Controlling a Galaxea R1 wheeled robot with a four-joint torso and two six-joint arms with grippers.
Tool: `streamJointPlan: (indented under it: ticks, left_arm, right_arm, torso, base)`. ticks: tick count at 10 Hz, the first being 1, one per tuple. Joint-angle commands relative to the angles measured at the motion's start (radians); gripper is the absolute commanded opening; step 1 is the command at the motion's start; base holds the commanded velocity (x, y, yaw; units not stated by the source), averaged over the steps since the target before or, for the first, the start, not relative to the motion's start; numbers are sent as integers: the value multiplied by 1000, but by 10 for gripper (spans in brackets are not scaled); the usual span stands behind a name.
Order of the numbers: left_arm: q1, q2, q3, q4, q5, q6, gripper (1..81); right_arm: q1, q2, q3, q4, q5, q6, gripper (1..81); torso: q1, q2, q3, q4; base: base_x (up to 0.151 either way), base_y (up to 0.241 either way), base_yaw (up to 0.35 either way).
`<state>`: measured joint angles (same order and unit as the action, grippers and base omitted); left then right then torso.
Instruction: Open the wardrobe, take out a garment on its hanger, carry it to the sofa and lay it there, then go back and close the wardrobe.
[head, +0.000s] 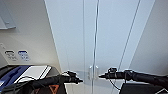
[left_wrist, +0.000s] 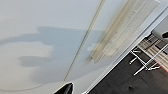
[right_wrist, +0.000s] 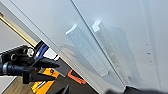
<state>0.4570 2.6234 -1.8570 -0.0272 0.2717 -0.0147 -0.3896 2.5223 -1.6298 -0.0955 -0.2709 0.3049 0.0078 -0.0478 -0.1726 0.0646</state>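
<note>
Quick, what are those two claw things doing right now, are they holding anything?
Left gripper: beside the wardrobe handles, holding nothing; open.
Right gripper: at the handles, holding nothing; open.

Dark wood-look floor (left_wrist: 120, 80) is showing past the side edge of the closed white wardrobe (head: 100, 37), which is standing on it. A white metal frame of thin legs (left_wrist: 145, 62) is resting on that floor beyond the wardrobe's side edge.
</note>
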Motion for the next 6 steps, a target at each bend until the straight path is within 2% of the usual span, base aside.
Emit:
streamJointPlan:
  ticks: [1, 3, 6]
  left_arm:
    - [-188, 35, -34, -16, 20, -8, 811]
    - [-209, 72, -51, -17, 20, -10, 811]
    - [-218, 138, -93, -16, 20, -11, 811]
  right_arm:
    - [191, 49, -71, 5, 4, 28, 811]
    - [189, 61, -83, 2, 56, 72, 811]
    - [191, 75, -106, 2, 88, 102, 811]
  torso:
    - [0, 0, 0, 0]
    - [0, 0, 0, 0]
    - [1, 1, 0, 0]
  base:
    - [0, 0, 0]
    - [0, 0, 0]
    - [0, 0, 0]
